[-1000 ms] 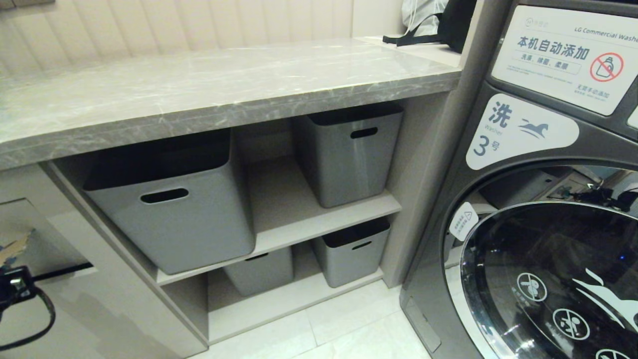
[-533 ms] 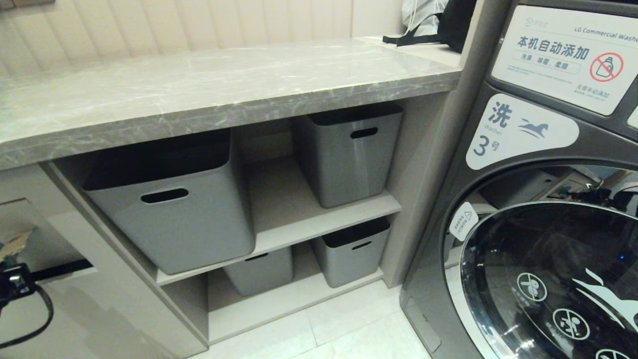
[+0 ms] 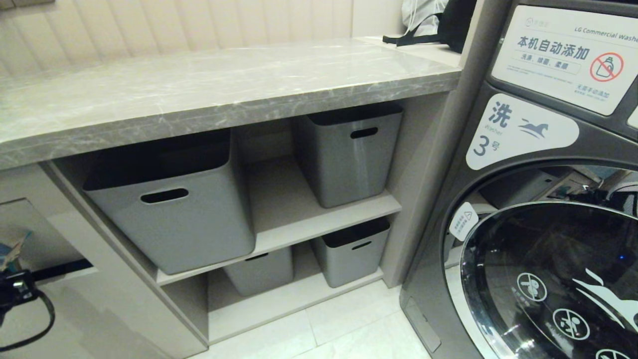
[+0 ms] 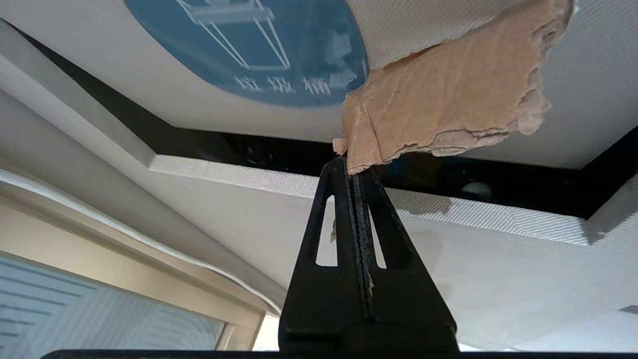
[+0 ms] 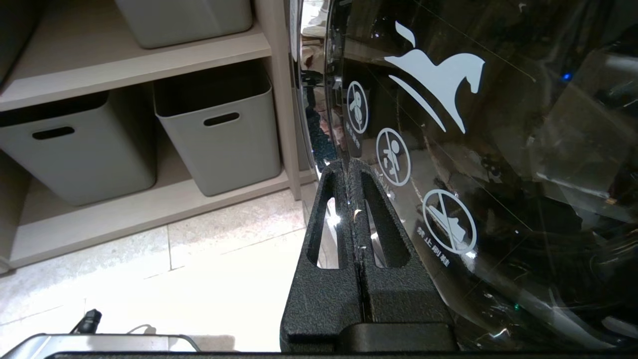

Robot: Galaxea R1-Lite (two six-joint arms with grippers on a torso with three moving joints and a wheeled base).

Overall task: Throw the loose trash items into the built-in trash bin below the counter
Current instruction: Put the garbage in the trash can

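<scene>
Head view: cardboard piece lower against bin flap than before.

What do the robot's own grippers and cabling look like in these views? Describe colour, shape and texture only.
The left gripper and right gripper match: matte black, grainy-textured plastic, each with two long tapering fingers pierced by a narrow elongated slot. The left's inner pad edges look finely ribbed. In the head view, a black looped cable hangs from a black arm part at the left edge.

Grey marbled surface with pale veins, plain grey tubs — tan torn scrap, dark blue sticker on beige flap.
</scene>
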